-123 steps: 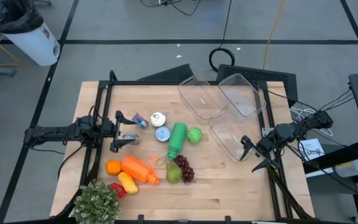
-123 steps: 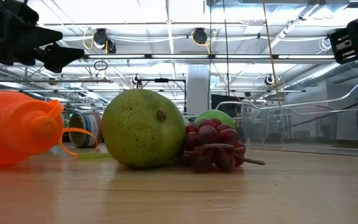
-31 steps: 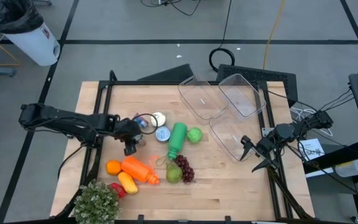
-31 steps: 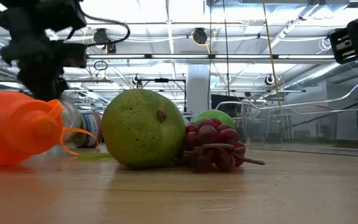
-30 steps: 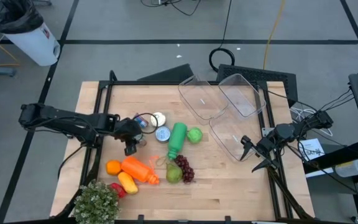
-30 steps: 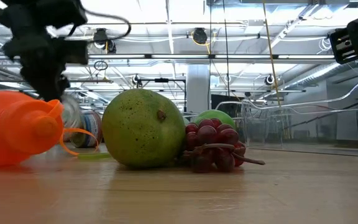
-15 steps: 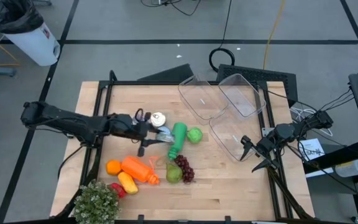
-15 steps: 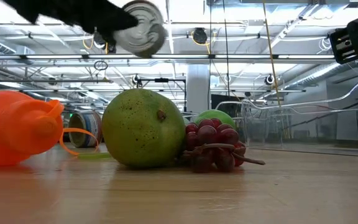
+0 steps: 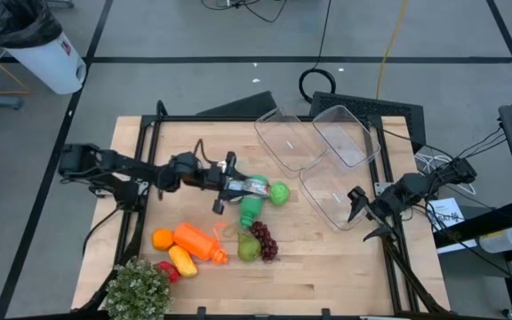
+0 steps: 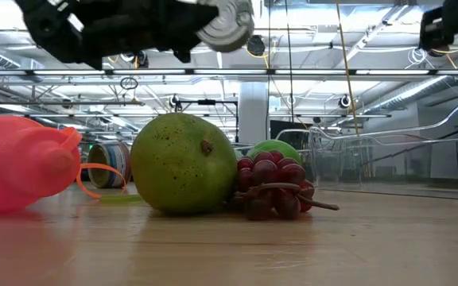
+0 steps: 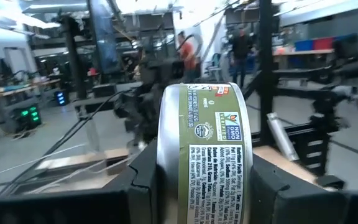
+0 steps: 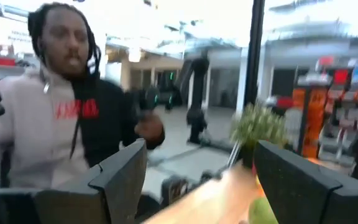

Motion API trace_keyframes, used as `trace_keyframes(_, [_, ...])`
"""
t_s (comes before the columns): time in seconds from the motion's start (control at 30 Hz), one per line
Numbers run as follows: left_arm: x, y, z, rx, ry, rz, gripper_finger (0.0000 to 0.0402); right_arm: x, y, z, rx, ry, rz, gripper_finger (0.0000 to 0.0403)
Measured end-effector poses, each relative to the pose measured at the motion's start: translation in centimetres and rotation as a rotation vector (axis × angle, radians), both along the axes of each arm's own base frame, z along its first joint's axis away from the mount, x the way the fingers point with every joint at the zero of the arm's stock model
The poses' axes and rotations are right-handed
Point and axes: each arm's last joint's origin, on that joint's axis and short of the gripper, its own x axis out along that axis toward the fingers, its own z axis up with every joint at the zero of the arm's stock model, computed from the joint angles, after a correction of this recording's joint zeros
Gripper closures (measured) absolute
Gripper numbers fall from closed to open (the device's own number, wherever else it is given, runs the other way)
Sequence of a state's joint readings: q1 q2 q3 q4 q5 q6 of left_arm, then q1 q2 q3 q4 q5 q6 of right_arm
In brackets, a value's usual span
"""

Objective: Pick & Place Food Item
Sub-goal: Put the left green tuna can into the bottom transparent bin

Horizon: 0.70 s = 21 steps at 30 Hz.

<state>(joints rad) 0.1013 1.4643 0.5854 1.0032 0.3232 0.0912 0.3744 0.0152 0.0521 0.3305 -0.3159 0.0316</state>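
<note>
A tin can with a green label (image 9: 249, 185) (image 11: 204, 149) hangs in the air above the green bottle (image 9: 252, 208), and my left gripper (image 9: 235, 185) is shut on it. The low view shows the can's round end (image 10: 226, 19) high above the pear (image 10: 183, 163) and the red grapes (image 10: 270, 187). My right gripper (image 9: 356, 212) (image 12: 197, 186) stands open and holds nothing, by the table's right edge beside the clear containers (image 9: 314, 147). My left gripper pinches the can's curved, labelled wall (image 11: 166, 174) between its two fingers (image 11: 143, 180), which come level from the table's left side. The can is lifted clear of the table and lies on its side, one flat end (image 10: 226, 19) toward the near edge.
Below the can lie a green apple (image 9: 279, 193), an orange bottle (image 9: 199, 242), an orange (image 9: 162, 238) and a yellow pepper (image 9: 182, 260). Another can (image 10: 110, 164) stands on the table. A small plant (image 9: 139, 289) is at the near left corner. A person (image 12: 61, 124) sits beyond the table.
My left gripper, which stood level over the cans, has taken one can up off the table and carried it toward the table's right edge. The can has tipped onto its side and now hangs over the green bottle.
</note>
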Motion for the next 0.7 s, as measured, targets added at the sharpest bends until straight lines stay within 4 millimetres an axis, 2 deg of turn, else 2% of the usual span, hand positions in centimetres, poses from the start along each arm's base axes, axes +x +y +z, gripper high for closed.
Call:
trace_keyframes(0.17, [1.0, 2.1, -0.1, 0.001, 0.010, 0.050, 0.0267, -0.3, -0.1, 0.9, 0.096, -0.047, 0.029, 0.0124])
trace_keyframes(0.37, [3.3, 4.1, -0.4, -0.081, 0.037, 0.083, 0.0267, -0.3, -0.2, 1.0, 0.194, 0.016, 0.039, 0.0124])
trace_keyframes(0.63, [7.3, 4.5, -0.7, -0.105, 0.045, -0.001, 0.0264, -0.3, -0.2, 1.0, 0.225, 0.044, 0.055, 0.0124])
trace_keyframes(0.7, [8.1, 4.3, -0.6, -0.101, 0.040, -0.011, 0.0256, -0.2, -0.3, 1.1, 0.225, 0.023, -0.013, 0.0124])
